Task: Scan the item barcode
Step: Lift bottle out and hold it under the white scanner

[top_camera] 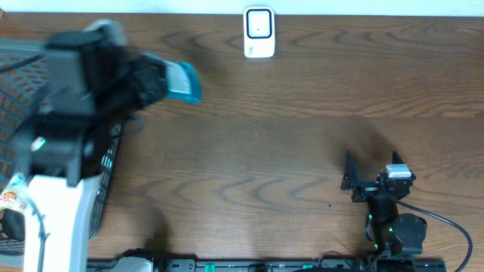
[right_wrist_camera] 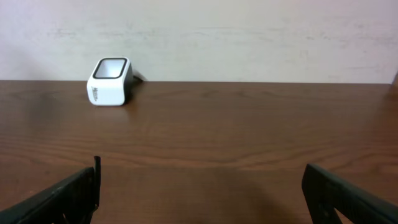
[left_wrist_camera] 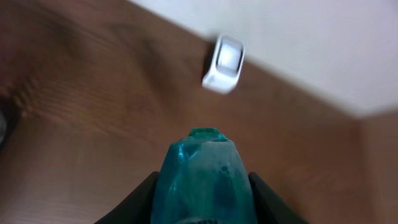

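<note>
Teal bottle (left_wrist_camera: 202, 165) in left gripper (left_wrist_camera: 203, 208), scanner (left_wrist_camera: 224, 63) beyond, basket (top_camera: 15, 91) behind.

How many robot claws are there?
2. The left gripper, far left, grips a teal packet; the right gripper, front right, is open and empty. None seem hidden.

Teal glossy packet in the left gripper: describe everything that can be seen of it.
The teal glossy packet looks like translucent blue-green plastic, paler and whitish on its upper face, with a small flat tab at its far tip. The left gripper is shut on its near end, a dark finger on each side. It juts out over the brown wooden table, pointing roughly toward the small white scanner at the far edge. No barcode shows; both views of it are blurred.
</note>
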Robot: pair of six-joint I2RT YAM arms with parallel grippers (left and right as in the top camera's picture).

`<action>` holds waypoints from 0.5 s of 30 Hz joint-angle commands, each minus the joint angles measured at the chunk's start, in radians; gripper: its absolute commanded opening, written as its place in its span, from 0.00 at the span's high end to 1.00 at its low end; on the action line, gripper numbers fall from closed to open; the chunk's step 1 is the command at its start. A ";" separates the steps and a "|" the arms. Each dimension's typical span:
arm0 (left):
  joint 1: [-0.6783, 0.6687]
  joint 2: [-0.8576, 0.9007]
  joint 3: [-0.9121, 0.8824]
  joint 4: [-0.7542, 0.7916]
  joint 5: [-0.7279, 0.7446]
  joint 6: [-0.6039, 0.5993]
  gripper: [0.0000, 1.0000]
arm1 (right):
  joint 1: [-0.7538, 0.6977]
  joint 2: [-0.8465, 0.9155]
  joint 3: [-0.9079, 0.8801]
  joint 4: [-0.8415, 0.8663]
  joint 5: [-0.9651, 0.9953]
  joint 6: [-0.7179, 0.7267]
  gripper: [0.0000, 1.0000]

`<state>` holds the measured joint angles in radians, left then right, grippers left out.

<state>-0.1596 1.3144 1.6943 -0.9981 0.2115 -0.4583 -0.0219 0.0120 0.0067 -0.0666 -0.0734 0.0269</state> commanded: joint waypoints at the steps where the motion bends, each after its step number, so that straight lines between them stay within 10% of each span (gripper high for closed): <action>1: -0.106 0.095 -0.003 0.010 -0.048 0.251 0.64 | 0.008 -0.005 -0.001 -0.003 0.004 0.014 0.01; 15: -0.428 0.495 -0.006 0.094 -0.048 0.663 0.64 | 0.008 -0.005 -0.001 -0.003 0.004 0.014 0.01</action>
<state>-0.5514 1.7664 1.6775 -0.9371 0.1696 0.0937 -0.0219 0.0120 0.0067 -0.0666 -0.0734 0.0269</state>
